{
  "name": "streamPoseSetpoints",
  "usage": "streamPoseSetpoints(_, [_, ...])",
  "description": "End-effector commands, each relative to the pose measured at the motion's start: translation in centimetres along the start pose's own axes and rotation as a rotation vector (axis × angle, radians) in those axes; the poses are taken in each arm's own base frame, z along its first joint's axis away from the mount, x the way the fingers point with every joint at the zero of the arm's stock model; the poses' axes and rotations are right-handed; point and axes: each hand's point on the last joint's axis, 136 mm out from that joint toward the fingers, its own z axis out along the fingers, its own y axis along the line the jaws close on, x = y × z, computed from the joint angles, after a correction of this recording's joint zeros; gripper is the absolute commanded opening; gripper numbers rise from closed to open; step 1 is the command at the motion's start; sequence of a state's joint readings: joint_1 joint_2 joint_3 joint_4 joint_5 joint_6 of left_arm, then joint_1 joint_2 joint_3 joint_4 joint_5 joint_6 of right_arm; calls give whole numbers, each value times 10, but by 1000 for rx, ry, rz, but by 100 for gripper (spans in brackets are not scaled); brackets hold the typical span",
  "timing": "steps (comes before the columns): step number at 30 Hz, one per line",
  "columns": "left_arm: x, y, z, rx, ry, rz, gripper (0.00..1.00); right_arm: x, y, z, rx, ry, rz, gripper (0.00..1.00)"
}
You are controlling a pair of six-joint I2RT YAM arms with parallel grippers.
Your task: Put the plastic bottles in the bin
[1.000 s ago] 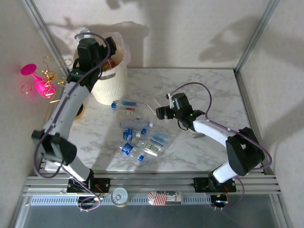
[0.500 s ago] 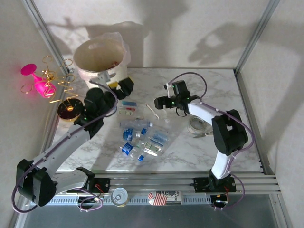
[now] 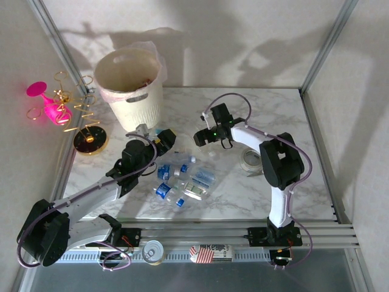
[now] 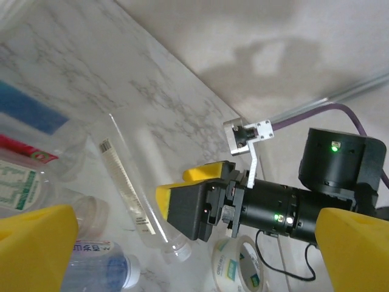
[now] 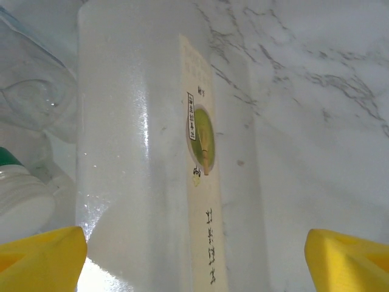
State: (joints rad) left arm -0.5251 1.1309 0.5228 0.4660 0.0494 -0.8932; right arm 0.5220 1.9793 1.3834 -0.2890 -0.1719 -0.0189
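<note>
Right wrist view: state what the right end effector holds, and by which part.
Nothing yet. The right end effector stands open astride the body of a clear plastic bottle, a gap beside one finger.

The top camera hangs above and behind the arm bases (image 3: 194, 234). It looks down and forward over the whole table (image 3: 285, 115), with the near edge at the bottom and the far wall at the top. The left wrist camera sits raised near the table's middle. It faces the far right corner past its own yellow fingertips (image 4: 36, 249), with the right hand (image 4: 188, 185) fairly near. The right wrist camera looks steeply down, very close, onto a clear bottle (image 5: 146, 152). Both wrist views share that bottle. The top and left wrist views share the tape roll (image 3: 250, 161).
</note>
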Motion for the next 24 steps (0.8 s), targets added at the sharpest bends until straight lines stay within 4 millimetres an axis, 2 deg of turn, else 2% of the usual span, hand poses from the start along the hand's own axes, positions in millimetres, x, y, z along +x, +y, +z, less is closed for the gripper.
streamPoseSetpoints(1, [-20, -14, -4, 48, -100, -62, 100, 22, -6, 18, 69, 99, -51, 92])
streamPoseSetpoints(10, [-13, -11, 2, 44, -73, -85, 100, 25, 9, 32, 59, 105, -93, 91])
streamPoseSetpoints(15, [-15, -11, -2, 40, -81, -86, 100, 24, 11, 36, 52, 100, -99, 86])
streamPoseSetpoints(20, [-15, -10, -3, 33, -84, -89, 100, 20, 12, 32, 49, 74, -107, 70])
streamPoseSetpoints(24, [-15, -9, -3, 33, -84, -102, 99, 7, 17, 13, 44, -9, -118, 57])
